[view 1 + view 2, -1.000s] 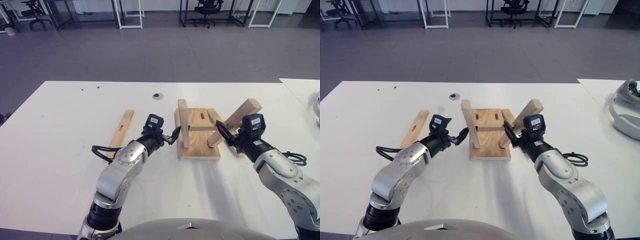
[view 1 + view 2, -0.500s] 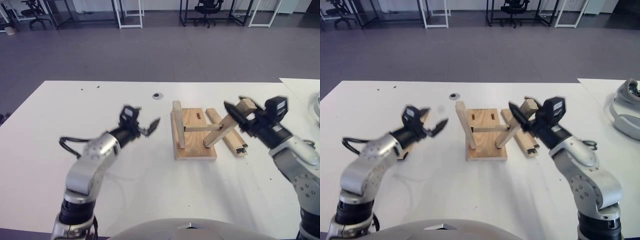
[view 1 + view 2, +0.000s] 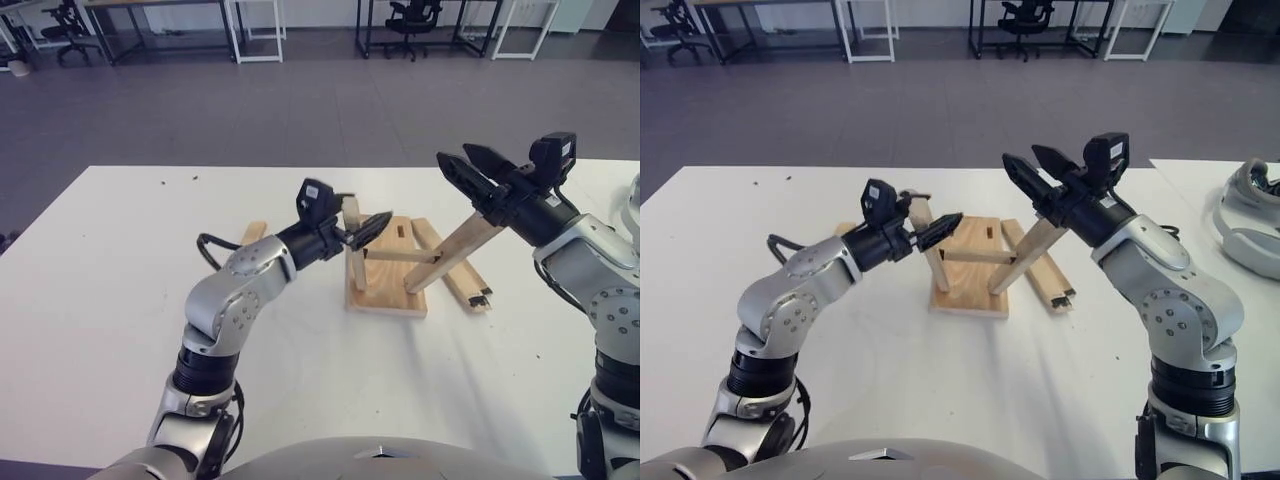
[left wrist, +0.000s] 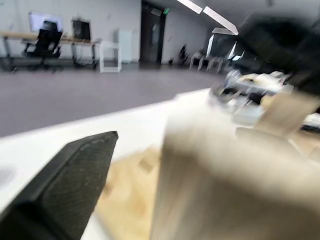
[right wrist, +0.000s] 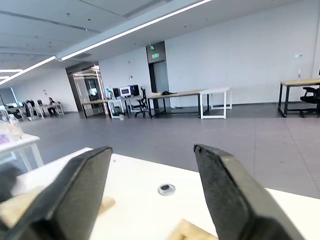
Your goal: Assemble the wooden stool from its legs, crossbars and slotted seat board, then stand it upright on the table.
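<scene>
At the centre of the table (image 3: 100, 300), the seat board (image 3: 390, 295) is lying flat, slotted face up. Two legs are standing in it. The left leg (image 3: 357, 265) is rising near upright. The right leg (image 3: 450, 255) is leaning well outward to the right. A crossbar (image 3: 400, 256) is bridging the two legs partway up.

Judged from this layout, the assembly is sitting at roughly the halfway mark. One leg pair with its crossbar is fitted. Whether the tilted leg is fully seated in its slot cannot be told. The right loose piece (image 3: 470, 284) is lying on the table just beside the board, under the leaning leg. The left loose piece (image 3: 252, 232) is lying on the far side of my left arm, well apart from the board. Both are waiting to be fitted. After that, the stool is due to be turned over and stood on its legs.

I am keeping my left gripper (image 3: 362, 210) at the top of the left leg, jaws parted on either side of the wood; contact cannot be confirmed. I am holding my right gripper (image 3: 468, 165) above the top of the right leg, jaws about half open and carrying nothing.
</scene>
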Motion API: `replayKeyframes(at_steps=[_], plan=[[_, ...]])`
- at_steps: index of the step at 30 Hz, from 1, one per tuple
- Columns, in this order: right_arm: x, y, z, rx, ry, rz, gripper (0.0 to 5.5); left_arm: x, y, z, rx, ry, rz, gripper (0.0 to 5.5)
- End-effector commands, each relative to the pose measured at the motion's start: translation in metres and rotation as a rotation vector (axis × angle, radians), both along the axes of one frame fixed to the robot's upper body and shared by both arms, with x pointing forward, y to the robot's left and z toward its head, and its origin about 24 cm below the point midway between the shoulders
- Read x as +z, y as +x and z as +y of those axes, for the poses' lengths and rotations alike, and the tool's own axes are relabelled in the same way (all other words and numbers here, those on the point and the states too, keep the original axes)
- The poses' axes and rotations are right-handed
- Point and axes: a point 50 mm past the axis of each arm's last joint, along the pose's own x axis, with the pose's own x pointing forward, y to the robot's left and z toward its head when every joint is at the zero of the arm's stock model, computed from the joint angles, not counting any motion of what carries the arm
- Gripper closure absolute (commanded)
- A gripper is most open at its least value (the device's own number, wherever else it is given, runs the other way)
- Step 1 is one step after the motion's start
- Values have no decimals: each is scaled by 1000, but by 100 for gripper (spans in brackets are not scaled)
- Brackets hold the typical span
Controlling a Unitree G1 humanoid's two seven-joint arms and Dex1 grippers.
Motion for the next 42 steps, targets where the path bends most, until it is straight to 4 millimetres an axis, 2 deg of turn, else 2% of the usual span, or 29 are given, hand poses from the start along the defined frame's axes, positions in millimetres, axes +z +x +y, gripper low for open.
replayKeyframes(at_steps=[1, 4, 7, 9, 11, 13, 15, 17, 20, 21, 23, 27, 29, 31, 32, 34, 36, 38, 40, 42], plan=[[-14, 7, 9, 22, 38, 93, 244, 47, 9, 0, -5, -139, -136, 115], [7, 11, 9, 16, 90, 1, 244, 91, -2, 0, -88, -212, -274, 115], [34, 12, 5, 8, 113, -104, 244, 130, -9, 10, -147, -224, -404, 115], [54, 12, 1, 13, 130, -168, 244, 163, -3, 19, -141, -221, -495, 115], [66, 9, -1, 27, 143, -206, 244, 176, 11, 22, -135, -178, -522, 115], [68, 7, -1, 31, 143, -207, 244, 169, 25, 20, -137, -143, -482, 115], [56, 3, 1, 36, 136, -153, 244, 131, 35, 9, -169, -71, -375, 115], [28, 0, 1, 14, 121, -48, 244, 87, 36, -1, -211, -40, -258, 115], [-25, -2, 1, -65, 78, 157, 244, 5, 41, -4, -174, 55, -64, 115], [-42, -1, 1, -85, 40, 212, 244, -1, 38, -8, -180, 36, -53, 115], [-44, 1, 2, -88, 56, 205, 244, 24, 38, -12, -190, -77, -111, 115], [0, 8, -3, -78, 218, 20, 244, 81, 41, -2, -163, -233, -247, 115], [29, 9, -13, -72, 327, -85, 244, 96, 31, 9, -157, -237, -301, 115], [42, 12, -31, -115, 377, -130, 244, 101, 21, 29, -118, -211, -336, 115], [36, 18, -43, -171, 349, -98, 244, 103, 17, 42, -83, -203, -352, 115], [-1, 34, -59, -294, 152, 56, 244, 110, 9, 64, -16, -203, -385, 115], [-50, 42, -51, -254, -102, 202, 244, 111, 5, 87, 67, -180, -399, 115], [-83, 36, -19, -49, -217, 285, 244, 100, 2, 118, 194, -119, -367, 115], [-92, 25, 21, 153, -234, 276, 244, 80, -7, 147, 282, 43, -305, 115], [-90, 15, 53, 298, -224, 236, 244, 56, -16, 167, 328, 223, -222, 115]])
